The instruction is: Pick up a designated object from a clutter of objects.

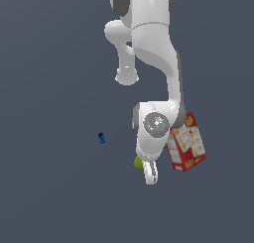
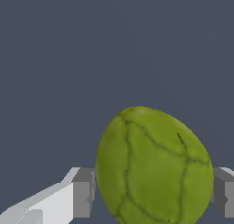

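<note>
The tool (image 2: 153,191) is sitting with one grey finger pad (image 2: 83,191) on each side of the yellow-green fruit (image 2: 153,168), and both pads are pressing against its skin, so the tool is clamping the fruit between them. In the wrist view the fruit is filling the whole gap between the fingers: a rounded, slightly egg-shaped lump, olive to yellow-green, with darker crease lines running across it like veins and splitting the skin into uneven patches (a short dark nick is showing near one shoulder). It is bulging well beyond the pads toward the camera.

In the exterior view the tool (image 1: 150,175) is pointing down at the end of the white arm (image 1: 154,63), and only a small sliver of the fruit (image 1: 138,162) is peeking out beside the wrist; whether it is resting on the dark grey surface (image 1: 49,197) or lifted off it cannot be told.

Just beyond the tool, on the exterior view's right, the red box (image 1: 187,144) with yellow-white print is standing tilted, partly hidden behind the arm. Well apart from the tool on the other side, a tiny blue piece (image 1: 101,137) is lying alone on the surface.
</note>
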Controlling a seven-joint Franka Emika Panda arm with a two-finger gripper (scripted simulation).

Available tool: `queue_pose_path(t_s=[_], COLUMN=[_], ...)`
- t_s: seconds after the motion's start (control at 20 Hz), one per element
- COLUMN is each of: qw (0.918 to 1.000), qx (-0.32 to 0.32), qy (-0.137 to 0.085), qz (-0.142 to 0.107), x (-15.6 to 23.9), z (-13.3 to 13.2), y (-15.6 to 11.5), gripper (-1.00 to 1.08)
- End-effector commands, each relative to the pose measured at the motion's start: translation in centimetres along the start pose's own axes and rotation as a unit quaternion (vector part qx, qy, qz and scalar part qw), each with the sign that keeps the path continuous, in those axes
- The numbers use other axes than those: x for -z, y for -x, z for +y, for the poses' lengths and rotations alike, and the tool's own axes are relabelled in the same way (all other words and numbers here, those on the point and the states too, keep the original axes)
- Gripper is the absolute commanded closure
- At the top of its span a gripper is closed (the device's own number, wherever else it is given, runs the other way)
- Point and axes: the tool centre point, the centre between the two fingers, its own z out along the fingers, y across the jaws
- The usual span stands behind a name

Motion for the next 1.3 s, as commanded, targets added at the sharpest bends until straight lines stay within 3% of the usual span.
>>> queue_pose_path(t_s=[0.0, 0.6, 1.25], qw=[1.0, 1.0, 1.0], qx=[0.0, 0.0, 0.0], qy=[0.0, 0.0, 0.0], qz=[0.0, 0.0, 0.0], x=[0.2, 5.4, 18.7], z=[0.1, 1.7, 5.6], y=[0.1, 2.6, 8.7], gripper=[1.08, 1.08, 1.08])
